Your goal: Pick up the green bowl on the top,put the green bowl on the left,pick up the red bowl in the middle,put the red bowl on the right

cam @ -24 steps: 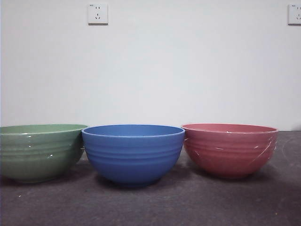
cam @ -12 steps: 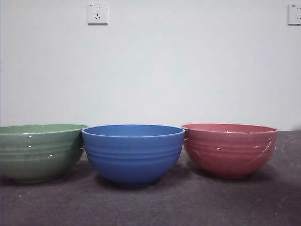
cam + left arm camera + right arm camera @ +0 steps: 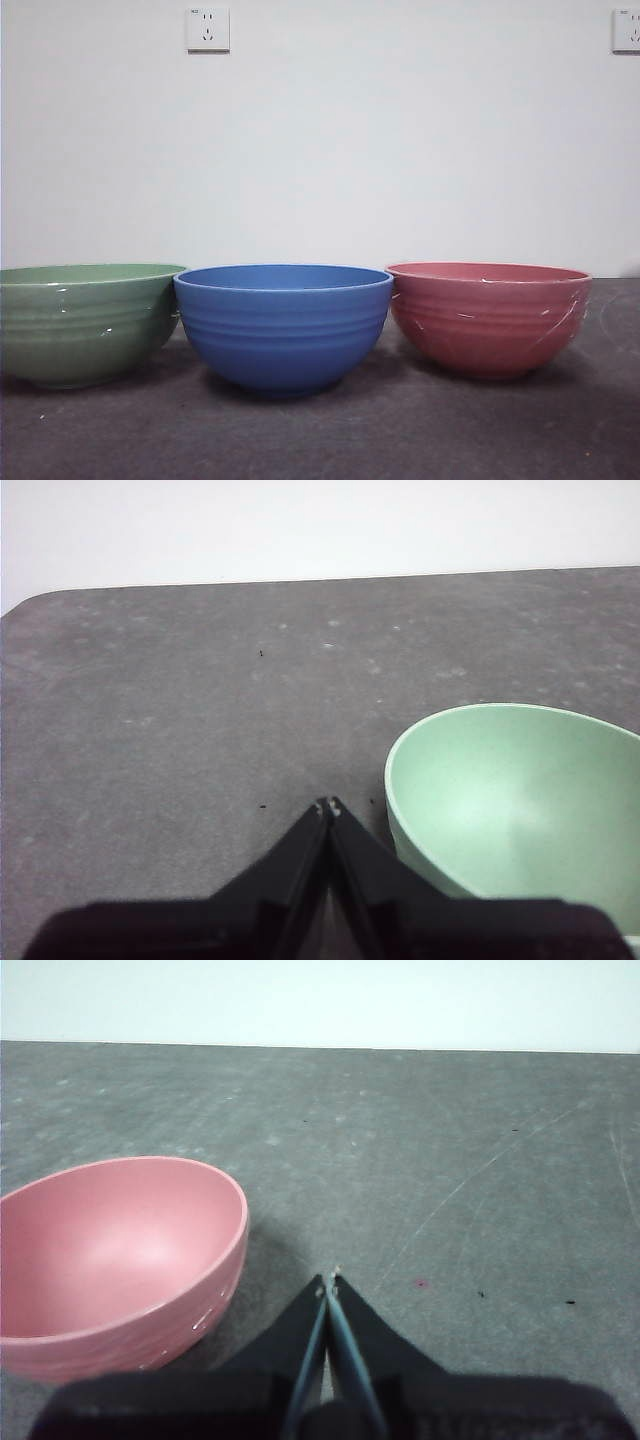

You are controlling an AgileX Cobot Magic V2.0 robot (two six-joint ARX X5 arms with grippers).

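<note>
Jaws pinched tight on both arms, nothing held: left gripper [image 3: 329, 806] hangs above the table just beside the green bowl [image 3: 520, 800], right gripper [image 3: 330, 1282] just beside the red bowl [image 3: 110, 1260]. Front view: green bowl [image 3: 85, 322] on the left, blue bowl [image 3: 284, 325] mid, red bowl [image 3: 488, 317] on the right, all upright, rims near-touching. Looks done, so risk now is small: a low sweep by either arm could clip a rim & skid a glossy bowl into its neighbour. Table [image 3: 330, 430] is dull grey w/ scuffs; plain white wall [image 3: 400, 150] behind, w/ two sockets [image 3: 208, 29]
</note>
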